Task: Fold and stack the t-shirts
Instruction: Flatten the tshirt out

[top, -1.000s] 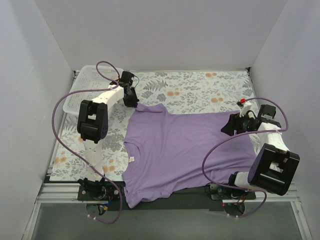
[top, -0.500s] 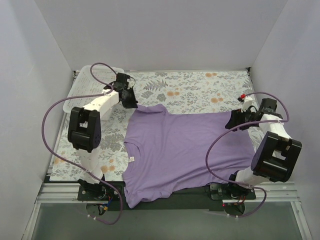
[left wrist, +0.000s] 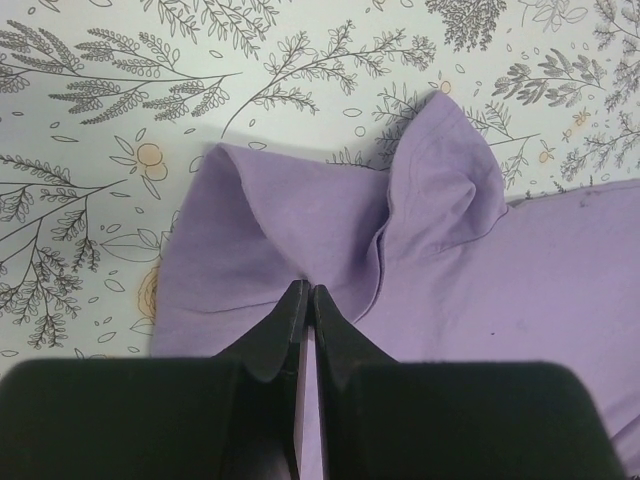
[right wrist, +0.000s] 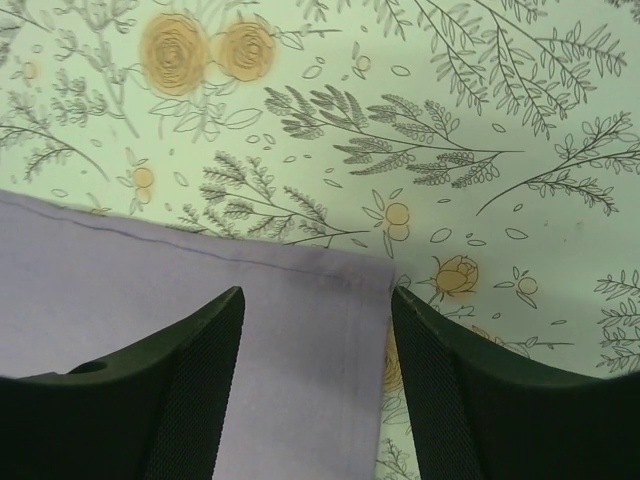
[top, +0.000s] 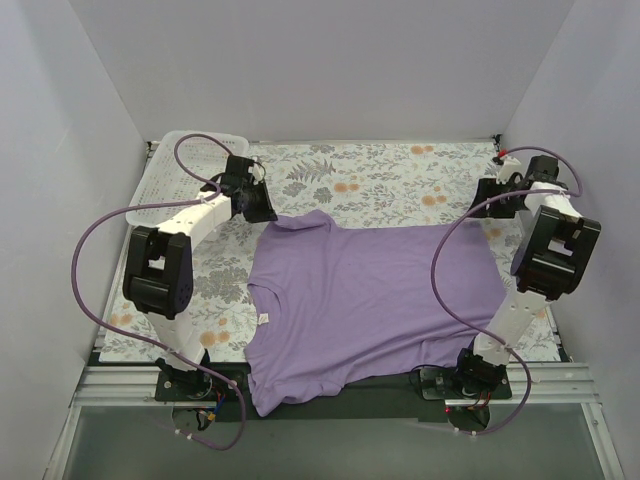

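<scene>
The lavender t-shirt [top: 370, 295] lies spread flat on the floral cloth, with its small white neck label [top: 264, 319] at the left. My left gripper [top: 262, 206] is at the far-left sleeve. In the left wrist view its jaws [left wrist: 306, 292] are shut, tips pinched on the puckered sleeve [left wrist: 300, 215]. My right gripper [top: 490, 192] hovers at the far right, just beyond the shirt's far-right hem corner. In the right wrist view it [right wrist: 315, 300] is open and empty, with its fingers on either side of that corner [right wrist: 360, 280] lying on the cloth below.
A white mesh basket [top: 175, 175] stands at the far left, behind the left arm. White walls close in the table on three sides. The shirt's near hem hangs over the table's front edge [top: 330, 385]. Purple cables loop from both arms.
My right gripper has moved back and to the right, toward the shirt's far-right corner. My left arm's elbow has swung left; its gripper has shifted slightly left at the sleeve.
</scene>
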Action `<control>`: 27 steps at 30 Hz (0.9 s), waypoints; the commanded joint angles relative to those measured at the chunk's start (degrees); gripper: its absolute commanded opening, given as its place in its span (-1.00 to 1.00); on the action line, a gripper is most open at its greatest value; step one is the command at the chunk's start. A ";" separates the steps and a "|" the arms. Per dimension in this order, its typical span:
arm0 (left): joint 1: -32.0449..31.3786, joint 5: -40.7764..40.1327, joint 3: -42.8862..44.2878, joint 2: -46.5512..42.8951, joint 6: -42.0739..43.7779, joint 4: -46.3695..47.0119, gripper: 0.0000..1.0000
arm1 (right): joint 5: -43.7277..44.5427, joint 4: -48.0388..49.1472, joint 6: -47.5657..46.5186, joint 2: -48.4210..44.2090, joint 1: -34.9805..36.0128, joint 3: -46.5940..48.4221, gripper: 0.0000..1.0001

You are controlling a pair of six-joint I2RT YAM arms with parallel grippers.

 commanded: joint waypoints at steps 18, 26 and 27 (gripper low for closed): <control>0.22 2.55 -1.00 -4.12 1.19 2.87 -1.00 | 3.75 -4.29 1.07 9.42 0.12 7.77 0.11; 0.22 2.20 -0.39 -3.68 1.37 2.25 -1.00 | 1.02 -4.64 0.02 7.84 0.03 3.38 -0.03; 0.22 2.38 -0.21 -3.59 1.28 1.99 -1.00 | 1.11 -4.72 -0.42 7.40 0.03 2.93 -0.04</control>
